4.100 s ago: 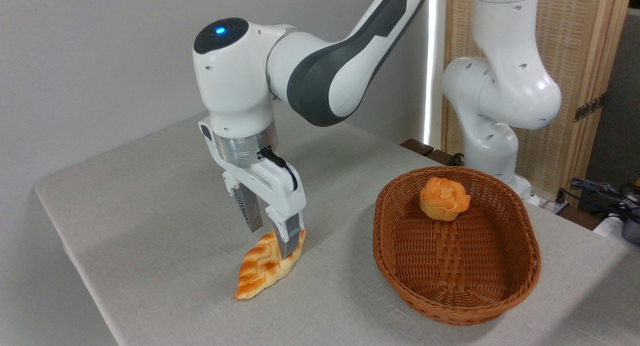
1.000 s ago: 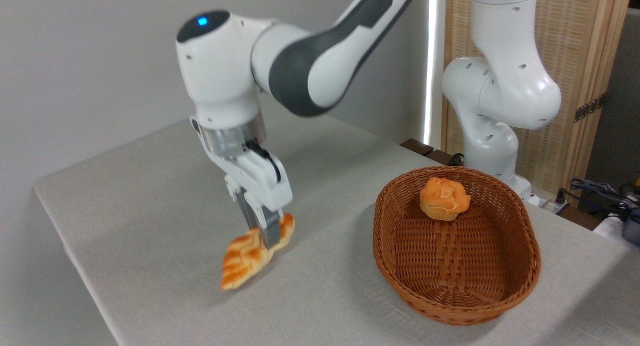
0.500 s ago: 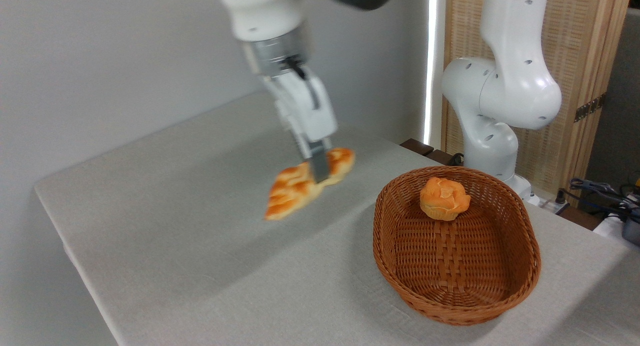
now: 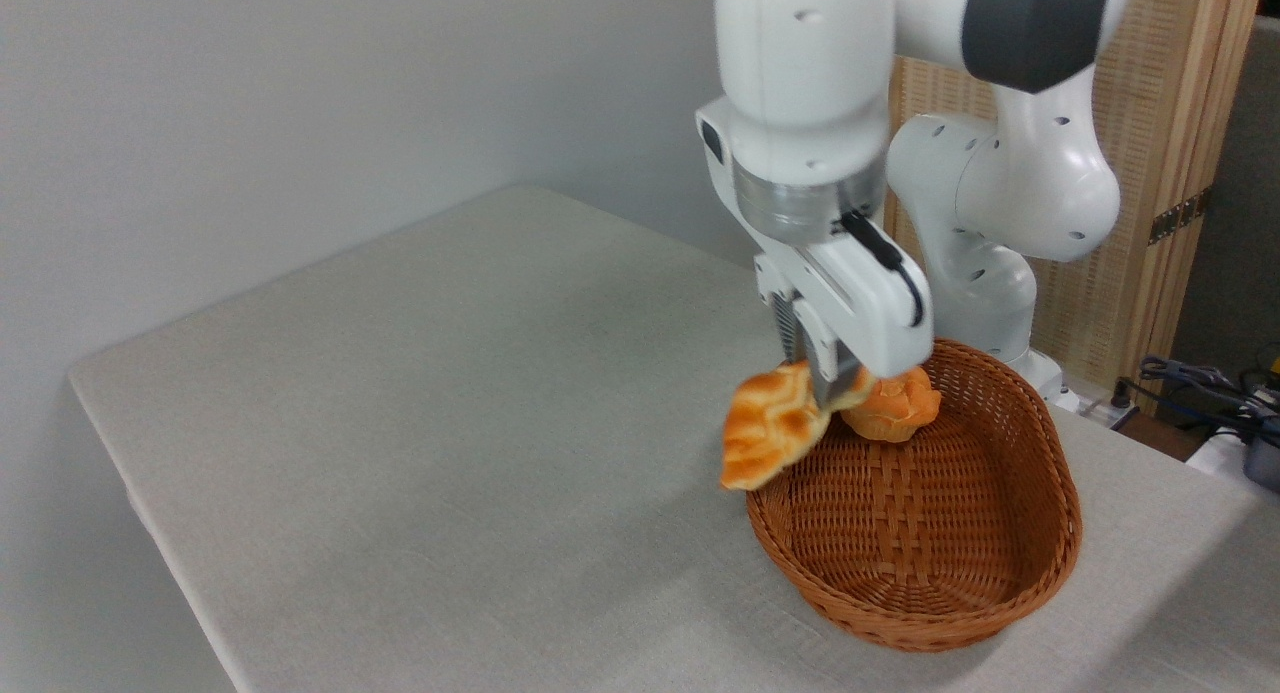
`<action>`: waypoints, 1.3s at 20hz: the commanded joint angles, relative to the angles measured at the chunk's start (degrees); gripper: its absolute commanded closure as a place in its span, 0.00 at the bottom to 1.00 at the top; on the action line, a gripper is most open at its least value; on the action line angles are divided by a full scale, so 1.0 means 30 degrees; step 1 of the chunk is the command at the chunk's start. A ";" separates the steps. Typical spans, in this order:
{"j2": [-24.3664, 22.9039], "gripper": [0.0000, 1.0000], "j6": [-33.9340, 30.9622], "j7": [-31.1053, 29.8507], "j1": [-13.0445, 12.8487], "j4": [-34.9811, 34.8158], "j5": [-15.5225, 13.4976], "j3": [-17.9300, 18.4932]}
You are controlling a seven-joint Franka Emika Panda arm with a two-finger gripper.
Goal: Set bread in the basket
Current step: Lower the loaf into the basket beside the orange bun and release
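A table [image 4: 400,393] covered with a plain light grey cloth fills most of the view, its near left corner jutting toward the wall. One thing rests directly on it: an oval brown wicker basket [image 4: 1040,563] with a thick braided rim, standing at the right side of the tabletop, close to the edge by the robot's base. The basket's shadow falls on the cloth to its left. At the far right edge the white base of the robot [image 4: 1040,373] shows just behind the basket.
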 commanded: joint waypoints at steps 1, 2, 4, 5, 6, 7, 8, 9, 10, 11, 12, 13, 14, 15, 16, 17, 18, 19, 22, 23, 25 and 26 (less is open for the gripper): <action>0.0322 0.85 0.0246 0.0135 -0.0658 0.0005 0.1811 0.0522; 0.0323 0.84 0.0246 0.0194 -0.0658 -0.0024 0.2221 0.0551; 0.0352 0.81 0.0188 0.0311 -0.0629 -0.0024 0.2780 0.0667; 0.0526 0.79 0.0217 0.0311 -0.0629 -0.0024 0.2811 0.0900; 0.0789 0.74 0.0217 0.0311 -0.0658 -0.0082 0.2811 0.0902; 0.1052 0.73 0.0217 0.0311 -0.0832 -0.0082 0.2811 0.0931; 0.1142 0.60 0.0217 0.0282 -0.0863 -0.0082 0.2811 0.0932; 0.1288 0.47 0.0217 0.0282 -0.0863 -0.0082 0.2811 0.0961; 0.1405 0.45 0.0217 0.0282 -0.0863 -0.0082 0.2811 0.0961; 0.1465 0.33 0.0217 0.0282 -0.0834 -0.0111 0.2811 0.0961; 0.1581 0.24 0.0217 0.0282 -0.0863 -0.0112 0.2811 0.0961; 0.1669 0.19 0.0217 0.0282 -0.0863 -0.0112 0.2811 0.0961; 0.1699 0.15 0.0217 0.0282 -0.0863 -0.0141 0.2811 0.0961; 0.1729 0.13 0.0217 0.0282 -0.0863 -0.0112 0.2811 0.0961; 0.1816 0.11 0.0217 0.0282 -0.0834 -0.0141 0.2811 0.0961; 0.1846 0.09 0.0188 0.0282 -0.0834 -0.0141 0.2811 0.0961; 0.1875 0.05 0.0188 0.0282 -0.0834 -0.0141 0.2811 0.0961; 0.1875 0.01 0.0129 0.0282 -0.0863 -0.0141 0.2811 0.0961; 0.1875 0.00 -0.0017 0.0311 -0.0834 -0.0141 0.2811 0.0961; 0.1904 0.00 -0.0047 0.0311 -0.0834 -0.0141 0.2811 0.0961; 0.1963 0.00 -0.0047 0.0341 -0.0834 -0.0112 0.2811 0.0961; 0.1963 0.00 -0.0221 0.0341 -0.0863 -0.0083 0.2840 0.0961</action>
